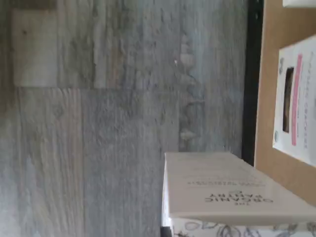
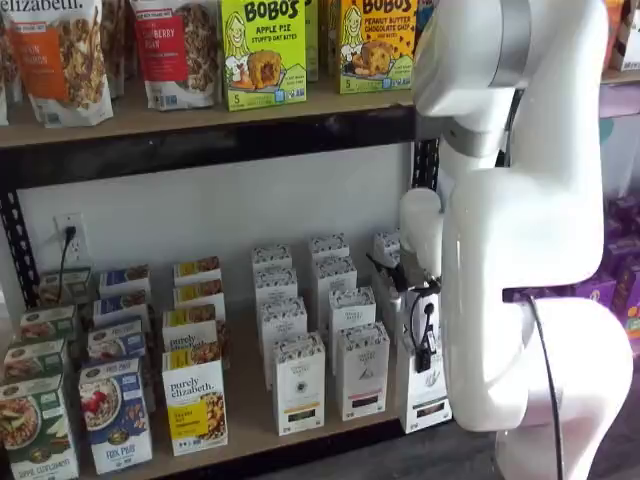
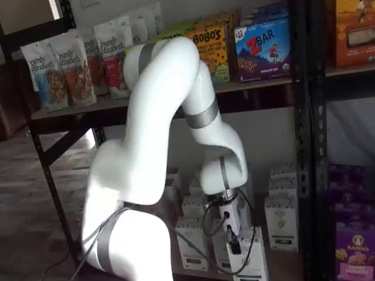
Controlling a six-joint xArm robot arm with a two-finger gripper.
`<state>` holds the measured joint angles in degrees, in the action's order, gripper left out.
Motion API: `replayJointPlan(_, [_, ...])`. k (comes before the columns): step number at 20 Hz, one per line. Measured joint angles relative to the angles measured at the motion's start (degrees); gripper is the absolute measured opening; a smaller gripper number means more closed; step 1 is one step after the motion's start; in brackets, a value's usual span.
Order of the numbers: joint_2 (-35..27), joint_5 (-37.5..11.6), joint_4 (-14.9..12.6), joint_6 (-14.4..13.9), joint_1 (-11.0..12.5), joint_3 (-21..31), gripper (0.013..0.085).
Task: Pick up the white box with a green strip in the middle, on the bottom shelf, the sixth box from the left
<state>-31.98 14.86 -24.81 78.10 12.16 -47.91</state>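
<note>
Gripper (image 3: 234, 243) clenched on the white box (image 3: 249, 257), box held just beneath it, out front of bottom shelf (image 2: 250, 425). Lift slow, keep box vert., avoid neighbours.

The white box (image 2: 428, 385) in the closed gripper (image 2: 425, 330) hung just in front of the bottom shelf (image 2: 250, 440), with open floor (image 1: 113, 118) before the rail. At its nine o'clock, in a shelf view, a like carton (image 2: 362, 370) stood just beside it, a narrow gap between. Behind it, toward twelve o'clock, more cartons (image 2: 330, 270) filled the rows. In a shelf view, another carton (image 3: 282, 223) stood near at three o'clock, bare board between.
</note>
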Motion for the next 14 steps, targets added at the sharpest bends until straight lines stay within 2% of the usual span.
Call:
replayJointPlan(1, [1.37, -0.44, -1.78, -1.87, -0.13, 1.50, 0.0490])
replayJointPlan(2, [2.50, -1.16, -6.23, -6.05, 0.03, 2.67, 0.0490])
replayJointPlan(3, [4.09, -1.75, -12.78, -12.17, 0.23, 4.15, 0.0490])
replayJointPlan(4, [5.60, -1.88, -15.54, -14.96, 0.05, 5.58, 0.0490])
replayJointPlan(5, [7.08, -1.49, -14.49, -14.46, -0.59, 6.97, 0.0490])
replayJointPlan(8, [11.98, -0.17, -6.79, -9.37, -3.03, 11.30, 0.0490])
replayJointPlan(14, [20.61, 3.42, 0.01, -7.16, -7.61, 17.36, 0.0490])
